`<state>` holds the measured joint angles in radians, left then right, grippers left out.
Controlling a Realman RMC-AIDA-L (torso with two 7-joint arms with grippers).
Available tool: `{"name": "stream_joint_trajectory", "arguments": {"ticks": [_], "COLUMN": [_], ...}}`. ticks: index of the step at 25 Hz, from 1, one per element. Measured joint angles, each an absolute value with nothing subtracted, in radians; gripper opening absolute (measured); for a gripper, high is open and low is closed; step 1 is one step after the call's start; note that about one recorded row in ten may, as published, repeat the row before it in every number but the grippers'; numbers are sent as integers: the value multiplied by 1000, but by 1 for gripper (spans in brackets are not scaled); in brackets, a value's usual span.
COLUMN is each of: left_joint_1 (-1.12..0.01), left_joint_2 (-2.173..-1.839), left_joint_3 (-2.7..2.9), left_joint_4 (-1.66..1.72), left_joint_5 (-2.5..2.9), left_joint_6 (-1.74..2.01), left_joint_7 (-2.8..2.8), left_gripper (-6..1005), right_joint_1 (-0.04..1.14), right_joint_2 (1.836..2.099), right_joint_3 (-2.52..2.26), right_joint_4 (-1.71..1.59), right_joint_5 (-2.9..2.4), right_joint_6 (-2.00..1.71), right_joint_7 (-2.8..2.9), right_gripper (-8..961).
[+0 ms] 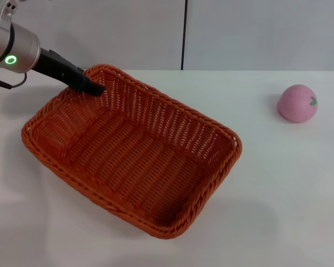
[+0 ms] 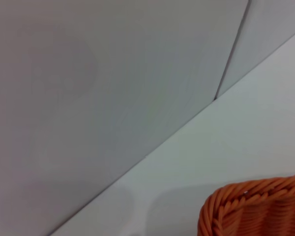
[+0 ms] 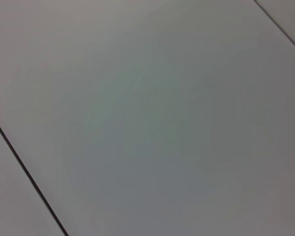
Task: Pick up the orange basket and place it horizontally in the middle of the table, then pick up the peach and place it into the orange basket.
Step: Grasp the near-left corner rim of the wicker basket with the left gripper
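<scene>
On the white surface (image 1: 278,183) we saw the orange basket (image 1: 131,147) lying askew. The left gripper's (image 1: 94,89) fingers met its far rim; we could not tell their spread. The peach (image 1: 296,103) sat well apart from them.

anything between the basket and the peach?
Nothing: in the head view, only bare table separates the orange basket from the peach.

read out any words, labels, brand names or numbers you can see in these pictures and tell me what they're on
None: no view shows readable text.
The orange basket, the peach and the table carry no writing.
The left gripper, at the basket's far rim, shows only a green ring light on its arm, not a character.
</scene>
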<state>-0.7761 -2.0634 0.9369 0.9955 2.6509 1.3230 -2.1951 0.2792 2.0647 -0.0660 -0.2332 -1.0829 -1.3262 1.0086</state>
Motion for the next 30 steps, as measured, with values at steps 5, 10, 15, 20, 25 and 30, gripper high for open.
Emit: {"name": "stream_joint_trajectory", "arguments": {"ticks": [5,10,15,20,25,30], "left_joint_1": [-775,-776,-768,-767,-766,-760], "left_joint_2": [-2063,-2064,-2064,-2065,-2065,-2065], "left_joint_3": [952,969,1008,1013,1015,1022], "left_joint_4": [989,989,996,998,1002,1003], "left_joint_5": [2651,2655,2659,2660,2661,2654], "left_joint_6": [1311,1291,1257,1252,1245,1221], "left_joint_7": [-2200,-2216,-2228,-2230,-2229,-2225], "left_gripper": [621,618,506,316,223,217], "right_joint_1": [282,283,284,283,282,282], "right_joint_2": [2065,2061,2060,2059,2060,2061], "right_joint_3": [-66,-66,-66,-66,-66,-66], "right_joint_4": [-233,-224,-223,-222,-221,-219], "right_joint_5": [-1083,-1083,-1083,-1083,-1083,-1083], "right_joint_6": [-1323,-1313,-1311,-1310,-1301,-1300], "right_joint_7": [1009,1023,1027,1032,1032,1032], "right_gripper": [784,782,780,779,777,775]}}
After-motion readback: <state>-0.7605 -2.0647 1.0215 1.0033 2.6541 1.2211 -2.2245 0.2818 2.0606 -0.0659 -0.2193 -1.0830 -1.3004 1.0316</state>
